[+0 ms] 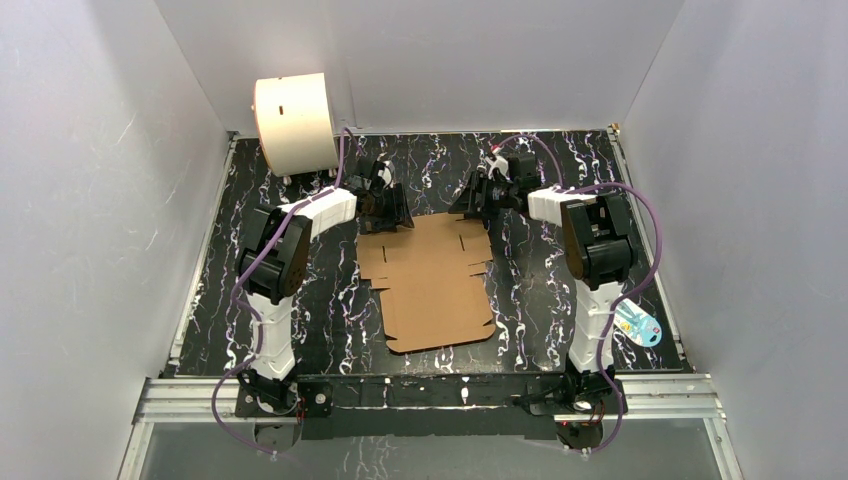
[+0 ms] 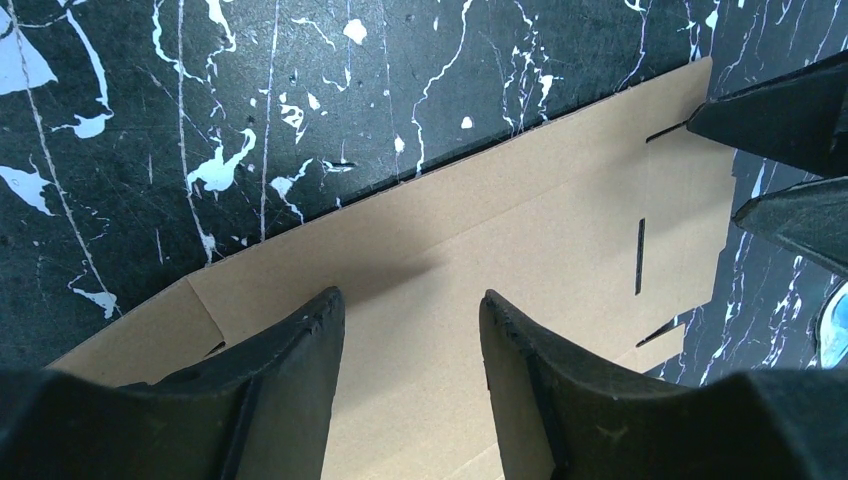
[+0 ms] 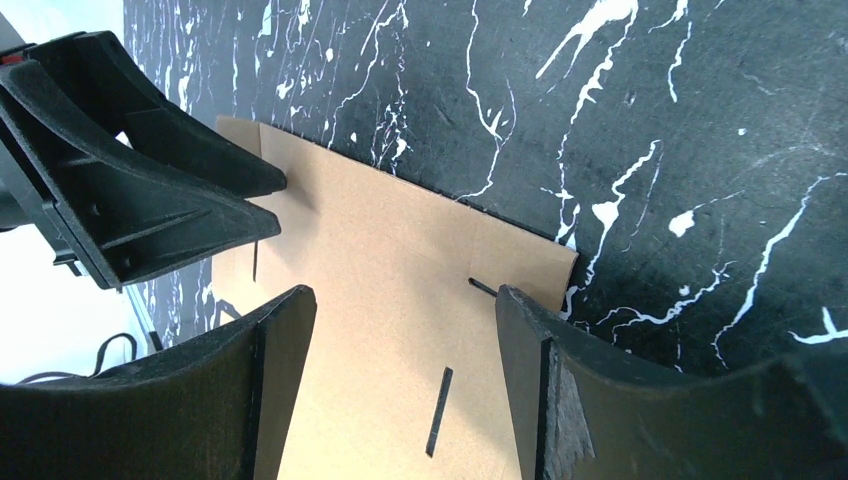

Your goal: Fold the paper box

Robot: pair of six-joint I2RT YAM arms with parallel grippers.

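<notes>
The paper box [image 1: 432,280] lies flat and unfolded on the black marbled table, a brown die-cut cardboard sheet with slots and flaps. My left gripper [image 1: 385,212] is open above its far left corner; in the left wrist view my open gripper [image 2: 412,300] hovers over the far flap [image 2: 480,260]. My right gripper [image 1: 478,205] is open above the far right corner; in the right wrist view my open gripper [image 3: 405,300] straddles the cardboard [image 3: 390,260] and a slot [image 3: 438,397]. The left gripper's fingers [image 3: 150,190] show opposite.
A cream-white cylindrical drum [image 1: 293,122] stands at the back left corner. A small light-blue object [image 1: 638,324] lies at the right edge by the right arm. Grey walls enclose the table on three sides; an aluminium rail [image 1: 440,395] runs along the near edge.
</notes>
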